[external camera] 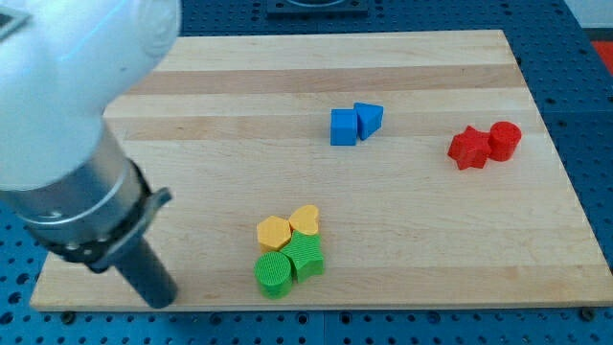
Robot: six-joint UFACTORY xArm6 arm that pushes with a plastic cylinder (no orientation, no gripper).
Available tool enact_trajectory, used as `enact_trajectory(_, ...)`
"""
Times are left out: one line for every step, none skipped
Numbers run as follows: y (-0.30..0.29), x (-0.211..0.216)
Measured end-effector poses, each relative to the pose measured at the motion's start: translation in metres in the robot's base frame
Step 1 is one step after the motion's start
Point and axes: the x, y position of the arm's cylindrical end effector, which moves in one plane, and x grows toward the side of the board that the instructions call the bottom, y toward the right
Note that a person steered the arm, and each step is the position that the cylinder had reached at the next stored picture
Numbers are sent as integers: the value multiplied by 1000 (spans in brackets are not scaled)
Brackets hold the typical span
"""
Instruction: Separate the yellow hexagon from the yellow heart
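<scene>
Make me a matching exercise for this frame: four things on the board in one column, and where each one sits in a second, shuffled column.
Things:
1. yellow hexagon
2. yellow heart
3. blue cube
4. my tip

Places:
A. near the board's bottom-left corner, apart from every block
B. touching the hexagon, on its right in the view
C. upper middle, beside the blue triangle
D. directly above the green cylinder in the view

Pairs: 1-D, 2-B, 3-C, 4-A
</scene>
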Motion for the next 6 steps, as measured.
enact_trajectory(73, 1)
enact_trajectory(126, 1)
enact_trajectory(150, -8)
enact_trajectory(149, -9)
enact_trajectory(142, 1)
enact_trajectory(127, -9)
